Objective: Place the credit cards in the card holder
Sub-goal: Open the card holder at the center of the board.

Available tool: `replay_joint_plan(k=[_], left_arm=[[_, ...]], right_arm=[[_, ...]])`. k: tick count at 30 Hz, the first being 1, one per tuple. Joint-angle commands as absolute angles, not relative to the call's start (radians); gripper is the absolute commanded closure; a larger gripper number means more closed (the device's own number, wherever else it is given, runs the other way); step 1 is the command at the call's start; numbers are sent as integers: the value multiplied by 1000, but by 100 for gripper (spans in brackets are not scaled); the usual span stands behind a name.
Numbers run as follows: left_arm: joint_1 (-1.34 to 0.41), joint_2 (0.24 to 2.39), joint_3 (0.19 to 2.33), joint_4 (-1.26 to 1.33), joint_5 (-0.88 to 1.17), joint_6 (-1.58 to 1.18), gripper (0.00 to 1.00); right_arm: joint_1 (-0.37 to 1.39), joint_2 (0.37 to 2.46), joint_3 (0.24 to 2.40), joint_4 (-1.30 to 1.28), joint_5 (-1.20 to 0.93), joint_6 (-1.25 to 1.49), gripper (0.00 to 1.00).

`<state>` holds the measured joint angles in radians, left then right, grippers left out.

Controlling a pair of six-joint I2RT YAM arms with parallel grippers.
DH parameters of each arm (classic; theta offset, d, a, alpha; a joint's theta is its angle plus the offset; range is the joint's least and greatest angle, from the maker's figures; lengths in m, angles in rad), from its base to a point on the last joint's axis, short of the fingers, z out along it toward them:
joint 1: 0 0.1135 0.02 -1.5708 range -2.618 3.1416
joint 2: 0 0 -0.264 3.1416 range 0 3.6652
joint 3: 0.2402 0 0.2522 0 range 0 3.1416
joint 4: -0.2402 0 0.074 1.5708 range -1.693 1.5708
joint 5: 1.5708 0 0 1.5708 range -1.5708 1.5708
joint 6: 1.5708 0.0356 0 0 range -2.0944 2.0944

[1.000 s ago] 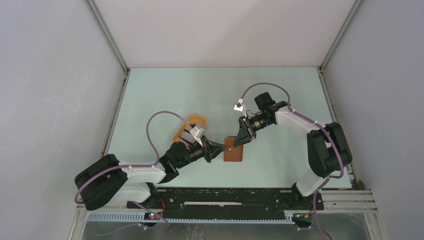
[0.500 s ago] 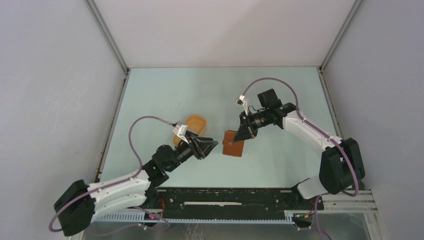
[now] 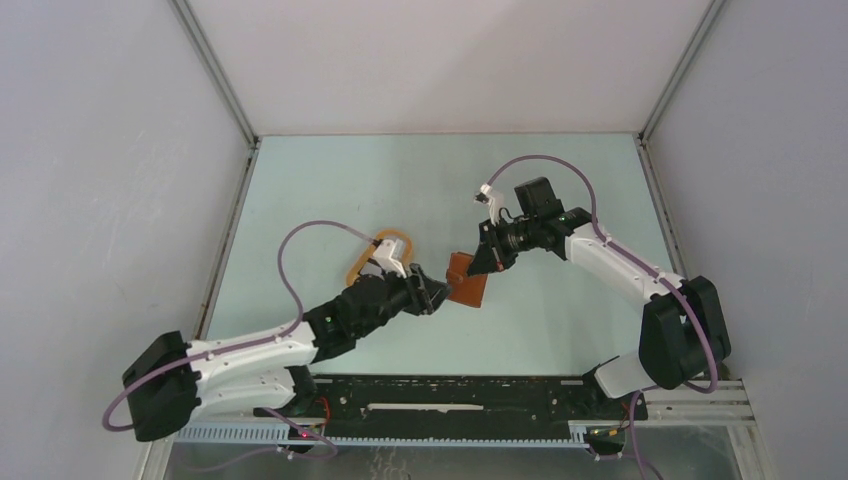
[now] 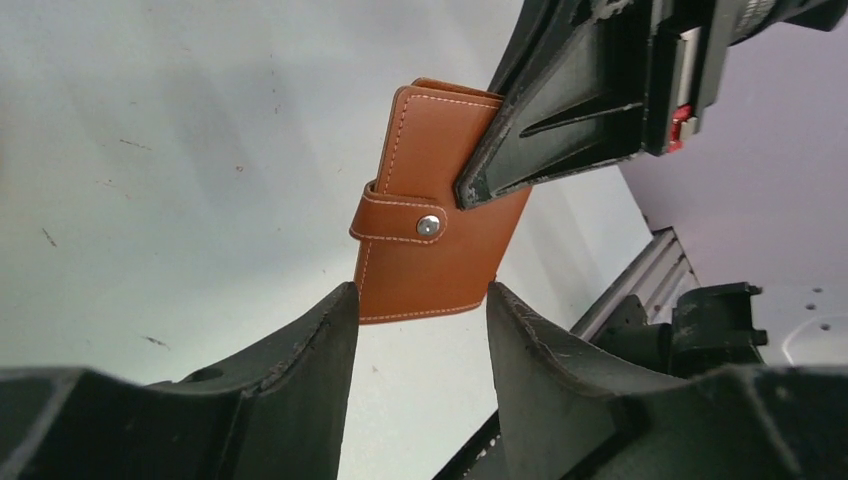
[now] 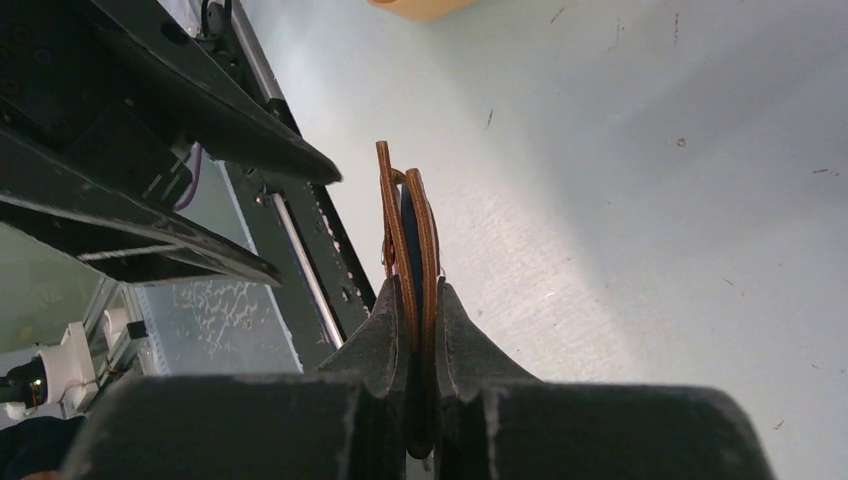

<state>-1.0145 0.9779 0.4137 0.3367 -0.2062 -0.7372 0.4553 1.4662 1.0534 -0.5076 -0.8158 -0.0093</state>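
The card holder [image 3: 466,282] is a reddish-brown wallet, folded shut with a snap strap [image 4: 428,226], held tilted above the table. My right gripper [image 5: 420,290] is shut on it, pinching both leather leaves edge-on [image 5: 408,215]. In the left wrist view the right fingers [image 4: 560,130] clamp its upper right side. My left gripper [image 4: 420,292] is open, with its tips still short of the holder. In the top view the left gripper [image 3: 432,295] sits at the holder's left. The credit cards are out of view.
An orange-yellow oval tray [image 3: 397,243] lies left of the holder, partly behind the left arm's cable, and its edge [image 5: 420,8] shows at the top of the right wrist view. The metal rail [image 3: 470,395] runs along the table's near edge.
My left gripper let go of the holder, opened, drew back, then came forward again toward its lower edge. My right gripper shut on the holder and raised it, tilted.
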Motion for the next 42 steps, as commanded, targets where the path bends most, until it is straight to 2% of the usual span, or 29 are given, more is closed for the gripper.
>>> replay_joint_plan(k=[1,22,27,35,42], left_arm=[[-1025,1068,531,331,-255,-731,45],[-1025,1301,688,229,-313,-737,42],[-1025,1314,693,228,-339,-722,46],[-1025,1337,695,216,-353,-694,58],[-1025,1356,704,154,-410,-646,60]], right_arm=[[467,1440,1055,-474,-819,19,100],[478,1447,1055,-473,-890,20,100],[479,1450,1054,-470,-954,23,100],[474,1454,1055,-468,-1001,28,100],[471,1450,1055,-468,-1030,25,100]])
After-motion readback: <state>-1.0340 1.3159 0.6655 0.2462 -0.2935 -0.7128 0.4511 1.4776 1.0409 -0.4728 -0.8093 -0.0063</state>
